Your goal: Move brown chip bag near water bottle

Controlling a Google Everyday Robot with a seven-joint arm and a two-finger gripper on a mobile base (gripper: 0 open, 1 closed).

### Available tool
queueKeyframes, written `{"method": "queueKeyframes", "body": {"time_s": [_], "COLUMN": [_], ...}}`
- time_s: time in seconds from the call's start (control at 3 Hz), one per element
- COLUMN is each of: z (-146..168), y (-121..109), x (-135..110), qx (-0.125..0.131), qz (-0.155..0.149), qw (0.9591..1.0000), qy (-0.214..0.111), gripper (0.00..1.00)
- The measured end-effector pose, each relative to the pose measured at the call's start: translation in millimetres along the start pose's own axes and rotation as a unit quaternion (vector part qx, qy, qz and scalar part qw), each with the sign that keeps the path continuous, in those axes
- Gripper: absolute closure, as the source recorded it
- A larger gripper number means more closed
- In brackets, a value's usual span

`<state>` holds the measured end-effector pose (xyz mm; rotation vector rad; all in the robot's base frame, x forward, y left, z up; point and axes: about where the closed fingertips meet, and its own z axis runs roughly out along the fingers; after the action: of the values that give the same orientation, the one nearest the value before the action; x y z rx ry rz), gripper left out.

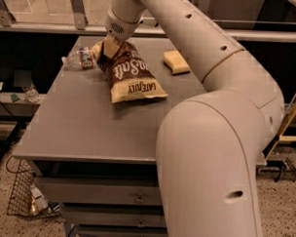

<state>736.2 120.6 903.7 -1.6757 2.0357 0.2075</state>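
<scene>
The robot's hand (pixel 111 47) was clamped on the top edge of the brown chip bag (pixel 132 76) at about 11 o'clock on the grey table (pixel 89 133), taking the far edge as 12 o'clock. The hand hung from the wrist directly above it. The bag lay slanted across the far-left part of the top, its brown upper end under the hand pointing toward 11 o'clock and its cream-yellow lower band, lettered "LATE JULY", pointing toward 5 o'clock. The gripped end was clear of the surface. The water bottle (pixel 78 58) lay on its side at the bag's 9 o'clock, just beside the bag's top corner, with its white cap toward the table's left edge. Whether bottle and bag touched could not be told. A pale yellow sponge (pixel 176 62) sat at the bag's 2 o'clock, apart from it, near the far edge. The white arm (pixel 210 142) filled the right side of the view, rising from 5 o'clock and bending over the table to the wrist at 12 o'clock. Beyond the table's left edge, at 9 o'clock, a small bottle (pixel 30 92) stood upright on a lower surface. A wire basket (pixel 21 196) sat on the floor at 7 o'clock, beside the drawers (pixel 111 195) under the tabletop.
</scene>
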Motion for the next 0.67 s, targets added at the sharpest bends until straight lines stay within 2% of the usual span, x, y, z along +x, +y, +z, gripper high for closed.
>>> {"method": "queueKeyframes", "body": {"time_s": [0.33,0.67], "z": [0.9,5.2], "y": [-3.6,-2.8], "x": [-0.7,-1.1], "qx": [0.003,0.001], "qz": [0.003,0.002], "qw": [1.0,1.0], "qy": [-0.002,-0.001], "gripper": [1.0,0.81]}}
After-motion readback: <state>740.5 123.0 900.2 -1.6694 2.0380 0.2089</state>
